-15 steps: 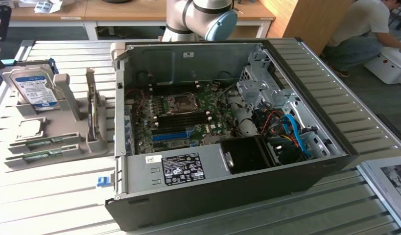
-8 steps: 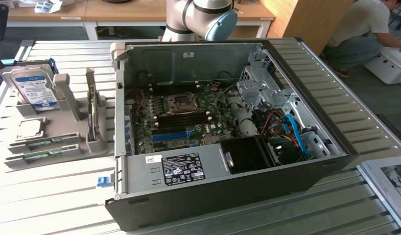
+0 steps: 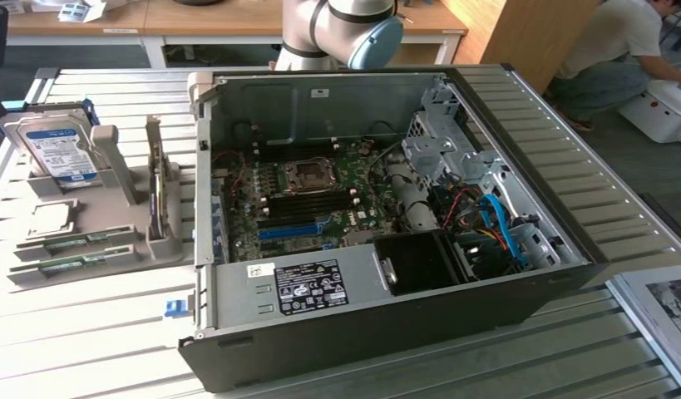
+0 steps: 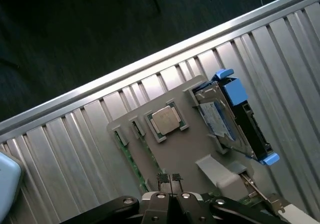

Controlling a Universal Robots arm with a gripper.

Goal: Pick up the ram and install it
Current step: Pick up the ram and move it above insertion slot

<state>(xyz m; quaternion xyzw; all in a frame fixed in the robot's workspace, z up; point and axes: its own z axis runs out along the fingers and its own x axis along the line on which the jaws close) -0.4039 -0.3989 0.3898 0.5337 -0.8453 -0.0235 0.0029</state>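
Note:
Two green ram sticks (image 3: 74,243) stand on edge in the front slots of a grey holder (image 3: 130,241) on the exterior view's left. From the wrist, one ram stick (image 4: 125,151) shows as a green edge along the holder's side. My gripper (image 4: 170,180) hangs above the holder (image 4: 185,154), close beside that stick, with its fingertips shut together and nothing between them. The open computer case (image 3: 385,208) lies in the middle of the table, and its motherboard (image 3: 307,199) faces up with dark memory slots below the processor socket.
The holder also carries a hard drive with a blue label (image 3: 54,145), a processor chip (image 3: 50,218) and an upright card (image 3: 155,195). A blue expansion slot (image 3: 287,231) is on the motherboard. A person (image 3: 618,50) crouches at the exterior view's far right. The arm's elbow (image 3: 340,29) stands behind the case.

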